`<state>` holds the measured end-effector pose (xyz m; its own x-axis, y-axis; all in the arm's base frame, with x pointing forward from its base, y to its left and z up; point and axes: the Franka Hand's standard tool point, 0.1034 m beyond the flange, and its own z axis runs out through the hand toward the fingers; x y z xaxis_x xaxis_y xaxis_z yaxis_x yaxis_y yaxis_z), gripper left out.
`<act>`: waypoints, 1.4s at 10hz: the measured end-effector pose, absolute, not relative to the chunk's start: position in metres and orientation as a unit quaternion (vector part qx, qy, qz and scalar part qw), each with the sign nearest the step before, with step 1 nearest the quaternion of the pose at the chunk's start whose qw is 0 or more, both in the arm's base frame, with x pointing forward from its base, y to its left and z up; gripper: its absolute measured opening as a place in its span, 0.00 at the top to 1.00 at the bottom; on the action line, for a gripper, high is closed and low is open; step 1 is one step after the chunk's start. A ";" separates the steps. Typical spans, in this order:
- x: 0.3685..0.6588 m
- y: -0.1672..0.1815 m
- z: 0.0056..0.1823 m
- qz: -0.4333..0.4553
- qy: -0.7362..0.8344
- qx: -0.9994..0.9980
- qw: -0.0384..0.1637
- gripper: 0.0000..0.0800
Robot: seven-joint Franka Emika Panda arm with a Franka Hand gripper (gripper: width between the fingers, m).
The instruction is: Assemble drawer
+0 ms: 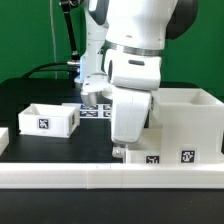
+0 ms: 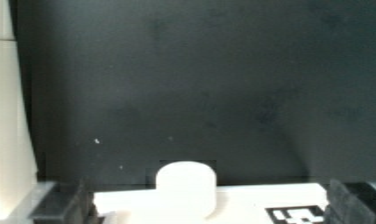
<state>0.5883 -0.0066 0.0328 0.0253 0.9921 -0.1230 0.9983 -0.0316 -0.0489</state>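
- Fingers (image 2: 60,205) of the arm's two-finger gripper (image 2: 206,208) stand wide apart in the wrist view, one dark block on each side of a white part.
- That part, a white plastic piece with a rounded knob (image 2: 185,185) and a black-and-white square tag, fills the gap between them. I cannot tell whether the pads press on it.
- The white robot arm (image 1: 135,60) reaches down in the middle of the exterior view, and its wrist body hides most of the gripper.
- The tall boxy white plastic housing (image 1: 190,120) stands at the exterior view's right, just beside the arm, with tags low on its front face.
- The small open-topped white tray (image 1: 50,118) sits upright on the black table (image 2: 203,90) at the exterior view's left, well apart from the housing, with one tag on its front wall.
- The long low white border wall (image 1: 100,178) runs across the front.
- The marker board (image 1: 92,112) lies flat behind the arm, between the tray and the housing.
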 end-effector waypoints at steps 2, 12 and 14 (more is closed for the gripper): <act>0.588 -0.007 0.033 -0.061 0.695 0.716 0.025 0.19; 0.590 0.001 0.033 -0.004 0.702 0.711 -0.034 0.19; 0.589 0.004 0.032 -0.011 0.702 0.711 -0.028 0.19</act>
